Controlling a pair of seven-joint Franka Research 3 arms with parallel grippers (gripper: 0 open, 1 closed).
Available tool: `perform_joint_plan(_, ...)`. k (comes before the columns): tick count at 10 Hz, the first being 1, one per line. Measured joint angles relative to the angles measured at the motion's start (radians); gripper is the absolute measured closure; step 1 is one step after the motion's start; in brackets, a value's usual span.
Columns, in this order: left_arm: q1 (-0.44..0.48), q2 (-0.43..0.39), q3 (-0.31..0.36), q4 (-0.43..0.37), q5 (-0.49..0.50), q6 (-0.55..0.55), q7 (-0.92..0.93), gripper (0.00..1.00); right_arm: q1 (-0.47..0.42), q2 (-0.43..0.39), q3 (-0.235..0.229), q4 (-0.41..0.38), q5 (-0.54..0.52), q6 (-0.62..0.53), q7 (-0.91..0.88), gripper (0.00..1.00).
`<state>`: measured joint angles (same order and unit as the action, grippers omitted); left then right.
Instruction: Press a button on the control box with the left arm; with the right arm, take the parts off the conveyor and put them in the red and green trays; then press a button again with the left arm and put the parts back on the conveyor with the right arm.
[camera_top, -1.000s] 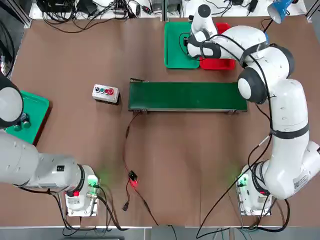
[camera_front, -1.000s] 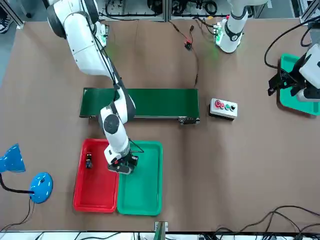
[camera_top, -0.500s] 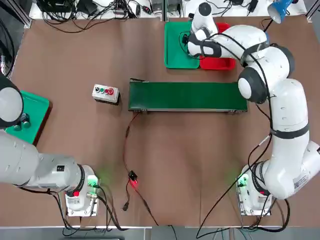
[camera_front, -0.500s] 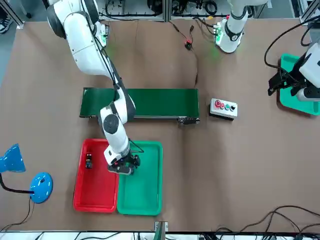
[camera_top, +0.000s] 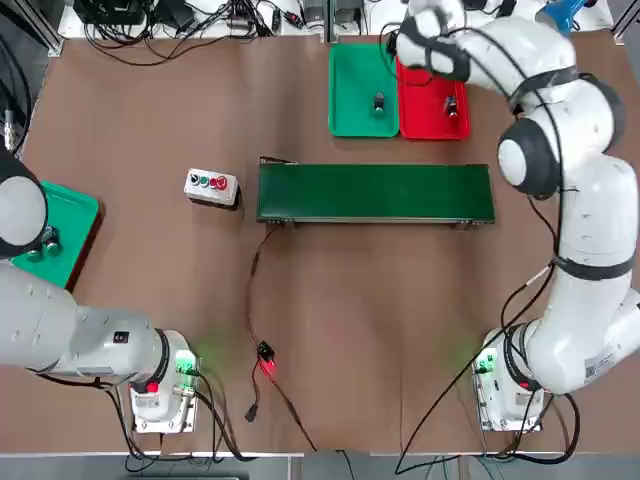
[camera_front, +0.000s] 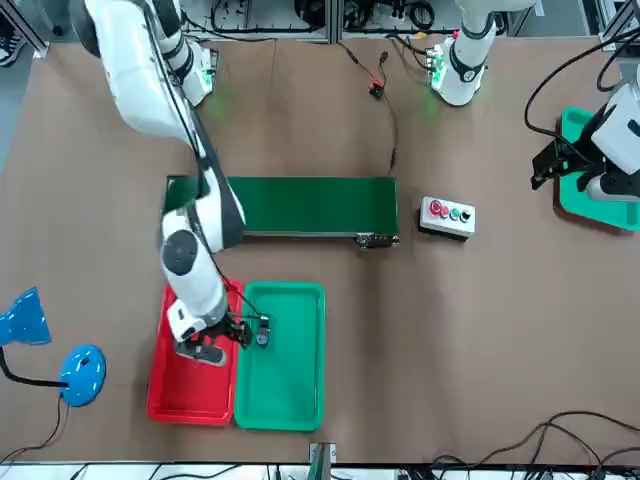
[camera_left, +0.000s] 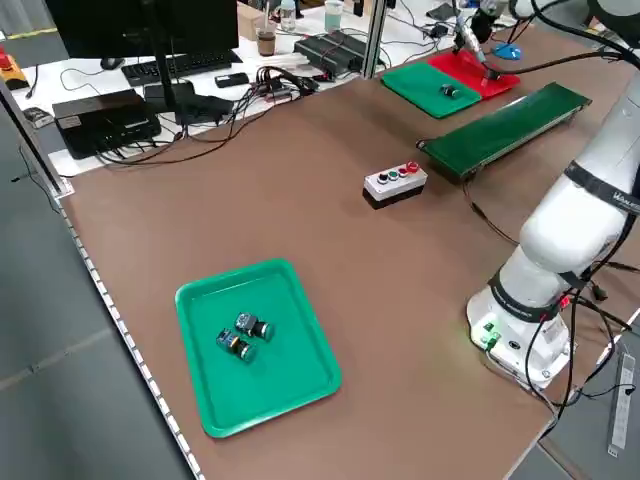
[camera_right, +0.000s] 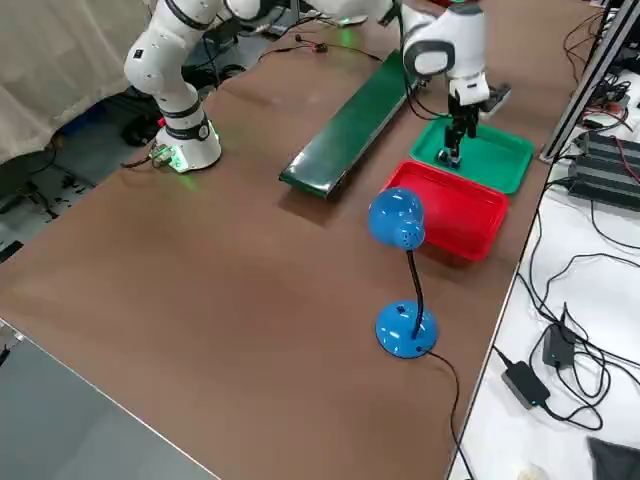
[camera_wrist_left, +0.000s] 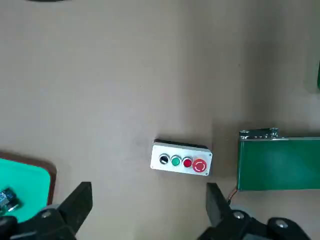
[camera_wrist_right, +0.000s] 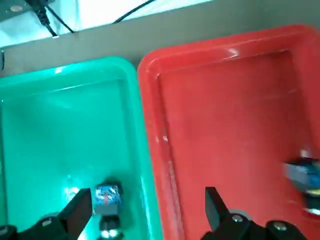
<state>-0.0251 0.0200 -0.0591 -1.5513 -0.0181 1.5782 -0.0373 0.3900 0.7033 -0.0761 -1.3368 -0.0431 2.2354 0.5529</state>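
Observation:
My right gripper (camera_wrist_right: 147, 200) hangs open and empty above the seam between the green tray (camera_wrist_right: 60, 125) and the red tray (camera_wrist_right: 235, 115). One small part (camera_wrist_right: 107, 195) lies in the green tray (camera_top: 355, 70) and another part (camera_wrist_right: 305, 175) lies in the red tray (camera_top: 428, 110). The green conveyor (camera_top: 375, 192) carries nothing. The control box (camera_top: 211, 186) with its coloured buttons sits just left of the conveyor. My left gripper (camera_wrist_left: 149, 207) is open and well back from the control box (camera_wrist_left: 181, 160), above the table's left side.
A second green tray (camera_left: 255, 350) holding two small parts (camera_left: 240, 335) lies at the table's left edge under the left arm. A blue desk lamp (camera_right: 400, 225) stands beyond the red tray. A cable with a red-lit plug (camera_top: 265, 360) runs from the conveyor toward the bases.
The right gripper has opened, left its part in the green tray, then risen and swung back over the trays' seam. The left arm has stayed put.

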Motion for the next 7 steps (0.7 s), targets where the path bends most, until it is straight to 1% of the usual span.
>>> perform_joint_plan(1,0.000,0.000,0.000,0.000,0.000,0.000,0.000,0.00,-0.030,-0.074,-0.003,0.006,0.000,-0.096,-0.037,0.00)
perform_joint_plan(3,0.001,-0.001,0.000,0.001,0.000,0.000,0.000,0.01,-0.119,-0.238,-0.002,0.008,0.001,-0.277,-0.144,0.00)
perform_joint_plan(4,0.001,-0.001,0.000,0.001,0.000,0.000,0.000,0.01,-0.147,-0.308,-0.001,0.006,0.001,-0.358,-0.161,0.00)
perform_joint_plan(6,0.003,-0.002,0.001,0.002,0.000,-0.001,0.000,0.02,-0.177,-0.424,0.001,-0.001,0.002,-0.471,-0.178,0.00)
perform_joint_plan(7,0.003,-0.002,0.001,0.002,0.000,-0.001,0.000,0.03,-0.192,-0.479,0.001,-0.017,0.018,-0.505,-0.229,0.00)
